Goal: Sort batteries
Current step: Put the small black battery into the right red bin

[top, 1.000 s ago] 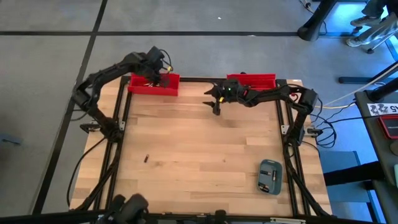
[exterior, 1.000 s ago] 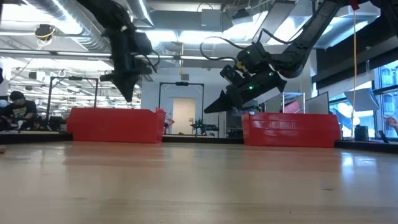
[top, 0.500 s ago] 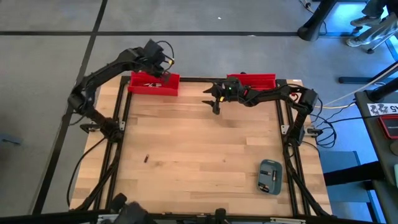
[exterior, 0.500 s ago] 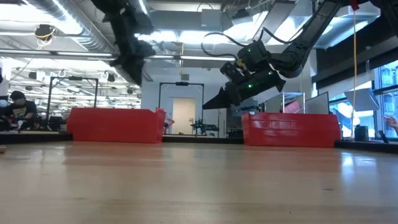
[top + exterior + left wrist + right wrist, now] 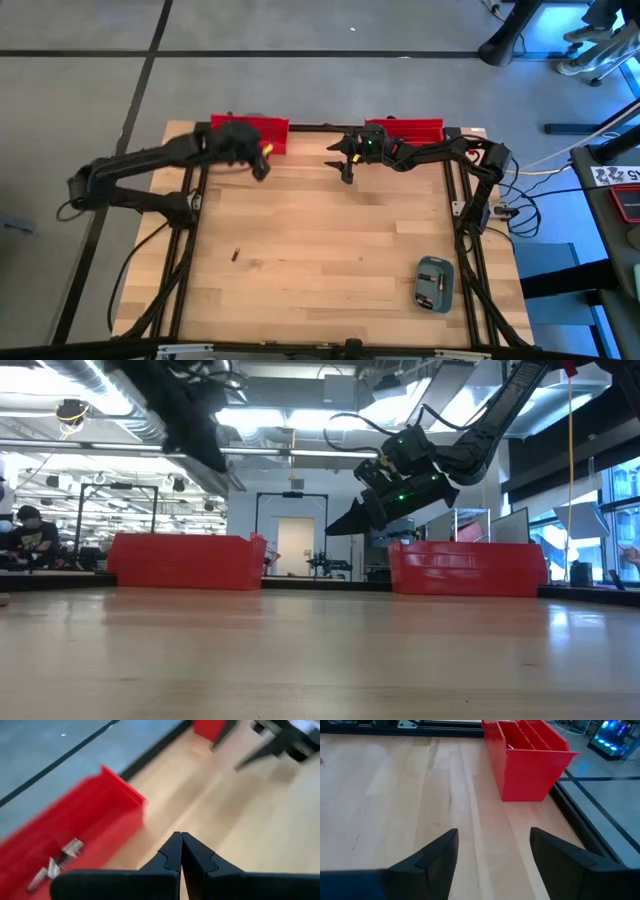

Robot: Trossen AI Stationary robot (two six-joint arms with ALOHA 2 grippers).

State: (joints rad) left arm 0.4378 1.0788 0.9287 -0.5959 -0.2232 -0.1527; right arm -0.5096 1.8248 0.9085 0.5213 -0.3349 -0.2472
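Observation:
One small dark battery (image 5: 235, 255) lies alone on the wooden table, toward its near left. A few small silvery cells (image 5: 61, 859) lie in the left red bin (image 5: 107, 805). My left gripper (image 5: 262, 170) hangs shut and empty over the table, just near of that bin (image 5: 268, 128); its fingertips meet in the left wrist view (image 5: 180, 836). My right gripper (image 5: 346, 175) hovers open and empty left of the right red bin (image 5: 405, 128), high above the table in the low view (image 5: 335, 532).
Both red bins (image 5: 185, 560) (image 5: 465, 568) stand at the table's far edge. A grey-blue rounded case (image 5: 435, 283) lies near the near right corner. Black frame rails (image 5: 465, 250) run along the table's sides. Bare wood lies between the bins and the near edge.
My left gripper has risen from over the left red bin and swung toward the near edge, so it now hangs over the table in front of the bin; the arm has swung out to the left. My right gripper has kept its place.

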